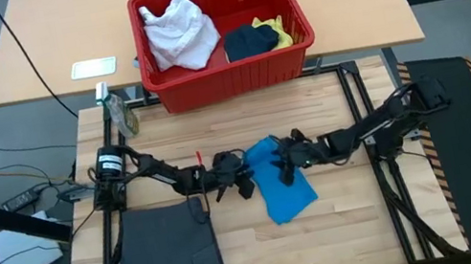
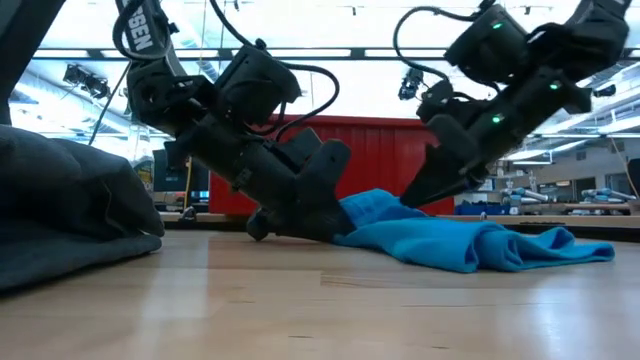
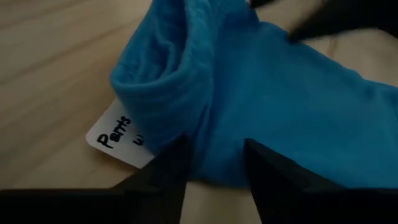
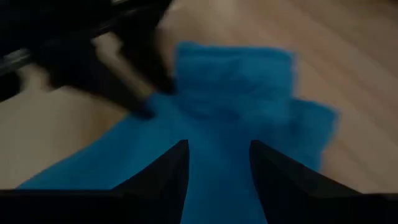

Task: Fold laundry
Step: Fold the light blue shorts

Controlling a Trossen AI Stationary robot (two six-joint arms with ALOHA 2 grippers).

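Bright blue garment (image 1: pixel 280 185) – light, floppy; grab hem edges; left gripper (image 3: pixel 214 163) and right gripper (image 4: pixel 219 163) jaws apart, straddling the cloth.

I see the light wooden table (image 1: pixel 350 228) carrying two garments directly: a bright blue garment (image 1: pixel 279 183) spread near its middle, over a white label (image 3: pixel 118 138), and a dark grey garment (image 1: pixel 168 246) flat at my left-front corner.
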